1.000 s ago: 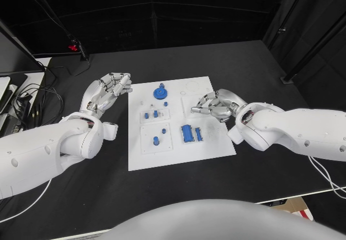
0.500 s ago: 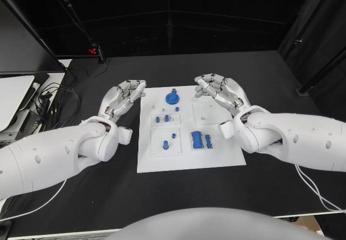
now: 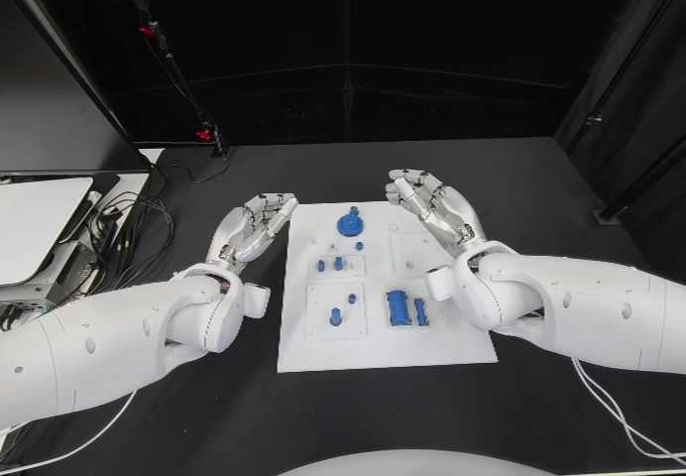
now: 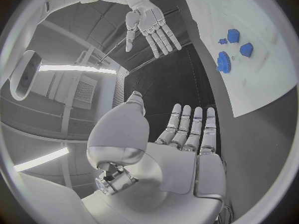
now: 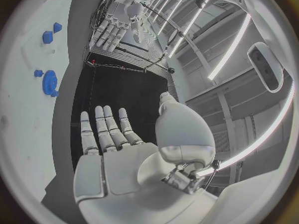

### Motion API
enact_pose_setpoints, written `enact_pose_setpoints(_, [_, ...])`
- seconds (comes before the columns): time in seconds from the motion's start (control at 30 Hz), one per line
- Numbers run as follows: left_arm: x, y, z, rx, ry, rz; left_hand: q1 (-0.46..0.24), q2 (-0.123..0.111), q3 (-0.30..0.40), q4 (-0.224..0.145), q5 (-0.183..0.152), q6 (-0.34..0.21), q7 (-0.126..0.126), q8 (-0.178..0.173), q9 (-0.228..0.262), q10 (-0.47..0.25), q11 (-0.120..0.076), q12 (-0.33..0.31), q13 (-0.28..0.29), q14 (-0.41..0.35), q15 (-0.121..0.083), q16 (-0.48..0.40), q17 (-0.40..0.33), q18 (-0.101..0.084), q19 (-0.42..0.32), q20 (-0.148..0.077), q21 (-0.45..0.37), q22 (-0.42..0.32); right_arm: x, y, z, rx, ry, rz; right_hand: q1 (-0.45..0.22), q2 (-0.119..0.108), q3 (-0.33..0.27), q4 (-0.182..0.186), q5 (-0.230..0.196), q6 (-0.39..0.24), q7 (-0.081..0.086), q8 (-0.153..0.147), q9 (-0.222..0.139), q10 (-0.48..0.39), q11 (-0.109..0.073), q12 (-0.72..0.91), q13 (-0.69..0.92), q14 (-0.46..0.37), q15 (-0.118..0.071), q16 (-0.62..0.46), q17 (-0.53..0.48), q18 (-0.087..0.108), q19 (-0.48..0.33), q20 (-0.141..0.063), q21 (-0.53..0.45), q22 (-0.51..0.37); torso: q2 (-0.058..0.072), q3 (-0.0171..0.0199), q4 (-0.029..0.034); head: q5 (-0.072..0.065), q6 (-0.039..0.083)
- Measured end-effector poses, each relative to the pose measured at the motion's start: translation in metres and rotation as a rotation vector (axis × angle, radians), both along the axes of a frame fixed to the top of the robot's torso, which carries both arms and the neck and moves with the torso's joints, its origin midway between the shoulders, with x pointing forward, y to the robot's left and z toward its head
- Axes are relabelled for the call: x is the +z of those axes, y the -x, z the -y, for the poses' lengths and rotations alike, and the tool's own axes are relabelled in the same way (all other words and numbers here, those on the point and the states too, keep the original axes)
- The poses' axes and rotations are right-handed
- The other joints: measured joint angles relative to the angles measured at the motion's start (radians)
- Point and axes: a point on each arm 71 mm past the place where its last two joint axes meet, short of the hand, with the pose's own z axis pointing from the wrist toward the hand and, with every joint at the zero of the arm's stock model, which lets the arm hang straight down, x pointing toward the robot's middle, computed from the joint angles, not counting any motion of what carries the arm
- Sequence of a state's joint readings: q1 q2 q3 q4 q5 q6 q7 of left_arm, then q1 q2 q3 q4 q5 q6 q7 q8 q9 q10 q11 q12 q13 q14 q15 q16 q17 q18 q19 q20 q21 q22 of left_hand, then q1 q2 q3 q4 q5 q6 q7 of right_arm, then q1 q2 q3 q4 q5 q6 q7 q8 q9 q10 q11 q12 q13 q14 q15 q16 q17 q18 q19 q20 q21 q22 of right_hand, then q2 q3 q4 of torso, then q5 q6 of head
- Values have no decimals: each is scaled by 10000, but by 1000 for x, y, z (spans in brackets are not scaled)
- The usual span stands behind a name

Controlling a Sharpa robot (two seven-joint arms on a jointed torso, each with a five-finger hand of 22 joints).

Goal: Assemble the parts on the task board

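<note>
The task board (image 3: 386,342) is lying flat mid-counter (image 3: 543,178). The left robot hand (image 3: 255,226) and right robot hand (image 3: 433,205) are flanking its far end, fingers extended and apart, holding nothing. Blue parts are sitting on the board: a gear (image 3: 349,224) at the far end, two blocks (image 3: 406,308) nearer. Judgement: small, rigid, light plastic, likely slippery; pinching each across its side faces looks best.

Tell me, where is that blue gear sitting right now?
In the head view, the blue gear sits at the task board's far end, between both open hands.
</note>
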State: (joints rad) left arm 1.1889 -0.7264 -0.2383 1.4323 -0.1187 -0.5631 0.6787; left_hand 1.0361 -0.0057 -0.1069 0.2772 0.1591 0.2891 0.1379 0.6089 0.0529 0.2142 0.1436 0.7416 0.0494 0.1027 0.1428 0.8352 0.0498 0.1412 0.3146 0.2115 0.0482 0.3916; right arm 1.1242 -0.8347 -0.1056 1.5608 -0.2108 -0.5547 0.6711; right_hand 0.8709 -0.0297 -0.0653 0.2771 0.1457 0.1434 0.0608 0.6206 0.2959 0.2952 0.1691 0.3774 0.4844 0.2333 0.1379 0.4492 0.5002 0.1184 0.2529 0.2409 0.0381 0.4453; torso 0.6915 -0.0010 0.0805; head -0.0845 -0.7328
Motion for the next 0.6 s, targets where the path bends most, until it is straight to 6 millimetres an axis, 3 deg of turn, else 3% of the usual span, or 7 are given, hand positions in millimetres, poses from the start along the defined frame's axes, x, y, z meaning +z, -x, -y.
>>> enact_pose_setpoints(0.07, [-1, 0, 0, 10, 2, -29, -3498, 9, 819, -895, -512, -949, -440, -1976, -441, -695, -445, -2415, -415, -770, -484, -2729, -416, -431, -1040, -703, -411, -1274, -1, 0, 0, -2, 0, -20, -2788, 248, 568, -829, -431, -418, -534, -1870, -884, -911, -519, -1129, -1461, -711, -426, -1350, -1520, -511, -756, -756, -320, -1345, 0, 0, 0, 1, 6])
enact_pose_setpoints(0.13, [0, 0, 0, 48, 74, -49, -5697, 32, 1029, -1486, -1264, -1581, -1157, -3278, -501, -1173, -1191, -3993, -473, -1000, -1208, -4499, -475, -1199, -1700, -1150, -448, -2105, -1, 0, 0, -39, -28, -54, -4554, 285, 637, -1398, -1074, -1063, -594, -3134, -1488, -1513, -1042, -1899, -2441, -1198, -1109, -2264, -2531, -1037, -1254, -1255, -346, -2246, -15, 1, -7, 15, 15])
enact_pose_setpoints(0.2, [2, 1, 0, 143, 245, -83, -7214, 47, 1063, -2004, -1529, -1976, -1352, -4195, -510, -1940, -1405, -5112, -482, -1021, -1383, -5755, -484, -1351, -2186, -1909, -449, -2695, -1, 0, -1, -118, -113, -122, -5857, 295, 652, -1826, -1399, -1379, -604, -4088, -1944, -1943, -1623, -2481, -3184, -1774, -1353, -2953, -3296, -1121, -1646, -1851, -347, -2931, -52, 1, -28, 46, 61])
enact_pose_setpoints(0.27, [4, 2, 1, 258, 454, -155, -8157, 49, 1069, -2649, -1556, -2710, -1374, -4768, -515, -2100, -1430, -5813, -485, -1020, -1384, -6542, -488, -1353, -2950, -2084, -449, -3169, -1, -1, -4, -220, -235, -232, -6629, 297, 652, -2509, -1426, -1382, -611, -4661, -2579, -2576, -1671, -2829, -3629, -2203, -1378, -3371, -3757, -1121, -2345, -2307, -347, -3342, -130, 1, -73, 110, 164])
enact_pose_setpoints(0.37, [9, 6, 3, 567, 931, -361, -9130, 55, 1068, -2741, -1556, -2840, -1378, -5801, -519, -2109, -1439, -6727, -485, -1020, -1384, -7354, -489, -1352, -3113, -2115, -449, -3864, -2, -2, -10, -529, -527, -566, -7566, 298, 655, -2730, -1429, -1381, -611, -5492, -2924, -2901, -1690, -3717, -4565, -2297, -1380, -4361, -4717, -1120, -2479, -2408, -347, -4321, -320, 3, -174, 254, 392])
enact_pose_setpoints(0.43, [12, 8, 3, 816, 1195, -526, -9506, 54, 1068, -2741, -1556, -2840, -1377, -6034, -520, -2110, -1439, -7306, -485, -1020, -1384, -8095, -489, -1352, -3113, -2115, -449, -3897, -3, -2, -13, -793, -703, -856, -8073, 306, 655, -2730, -1429, -1382, -611, -6095, -2939, -2901, -1691, -3739, -4790, -2297, -1380, -4457, -4946, -1120, -2479, -2408, -347, -4425, -471, 4, -256, 360, 569])
enact_pose_setpoints(0.6, [16, 12, 2, 1539, 1593, -1126, -10292, 61, 1068, -2741, -1556, -2840, -1377, -6062, -520, -2110, -1439, -7381, -485, -1020, -1384, -8317, -489, -1352, -3113, -2116, -449, -3908, -9, -3, -14, -1615, -1002, -1733, -8646, 291, 655, -2730, -1429, -1382, -611, -6172, -2950, -2900, -1691, -3739, -4831, -2296, -1380, -4457, -4992, -1118, -2478, -2408, -347, -4444, -961, 7, -525, 651, 1046])
